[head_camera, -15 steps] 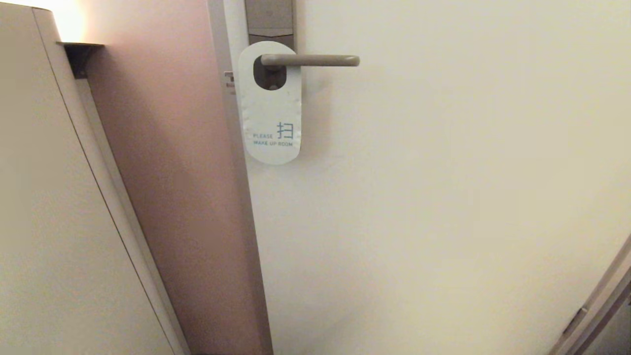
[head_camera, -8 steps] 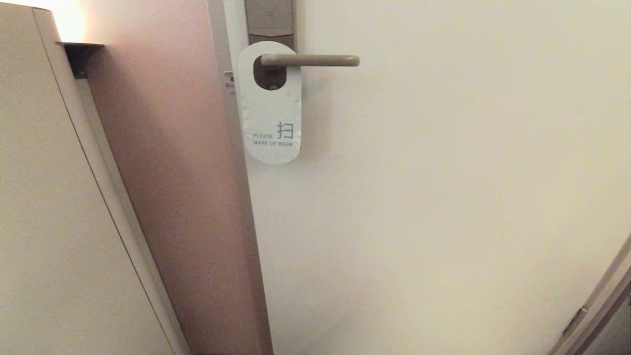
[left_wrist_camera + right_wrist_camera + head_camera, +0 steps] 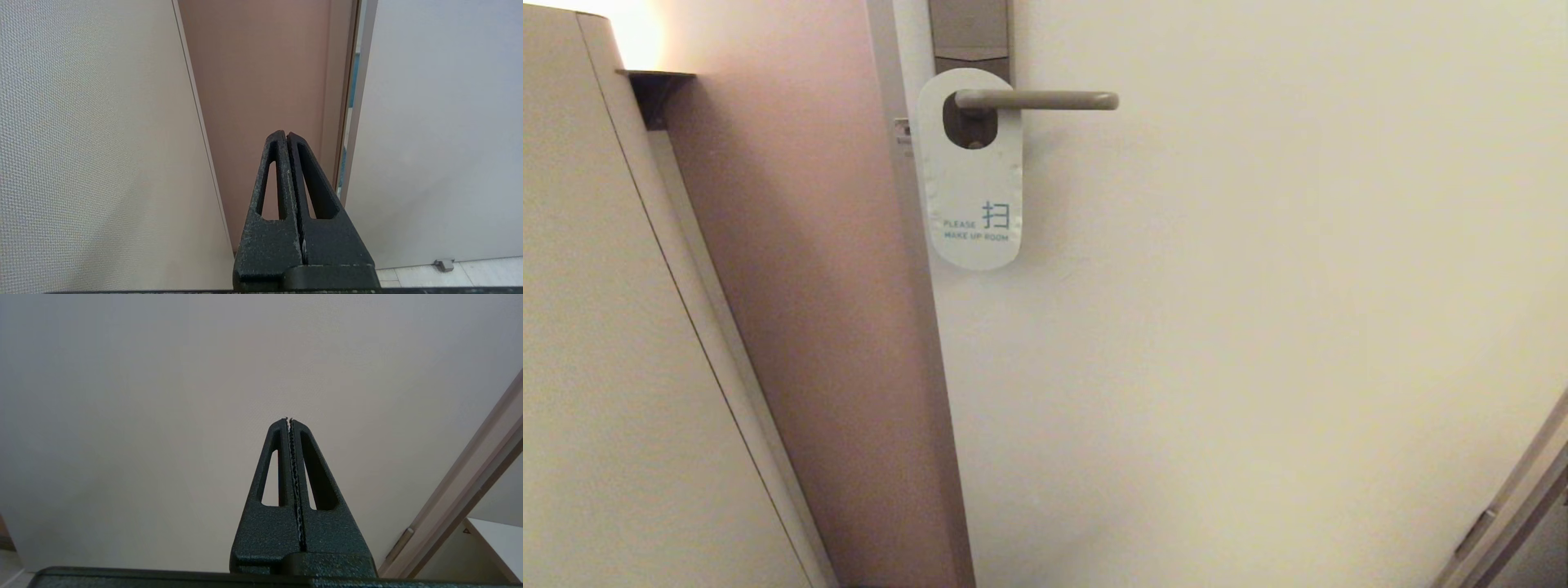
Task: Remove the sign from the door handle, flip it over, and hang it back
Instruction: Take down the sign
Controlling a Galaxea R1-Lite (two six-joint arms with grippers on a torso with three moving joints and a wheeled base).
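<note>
At the far left of the head view a pale wall panel (image 3: pixel 621 343) runs down to a pinkish-brown door frame (image 3: pixel 825 286), with a warm glow in the upper left corner. Just right of the frame, in the upper middle of the picture, the sign (image 3: pixel 972 188) hangs flat against the cream door (image 3: pixel 1258 327), its oval hole looped over the door handle (image 3: pixel 1037 100), whose lever points right from a brown-grey backplate (image 3: pixel 971 33). The white face reading "PLEASE MAKE UP ROOM" is outward. Neither arm shows in the head view. In its own wrist view the left gripper (image 3: pixel 287 135) has its jaws pressed together and empty, aimed at the door frame low down; in the right wrist view the right gripper (image 3: pixel 289 421) is likewise closed on nothing, facing bare door. The task appears to be at its very start, with the sign untouched. The next move probably calls for one arm to rise toward the sign's lower end, spread its jaws, pinch the thin card edge, and slide the hole rightward off the lever's free end
</note>
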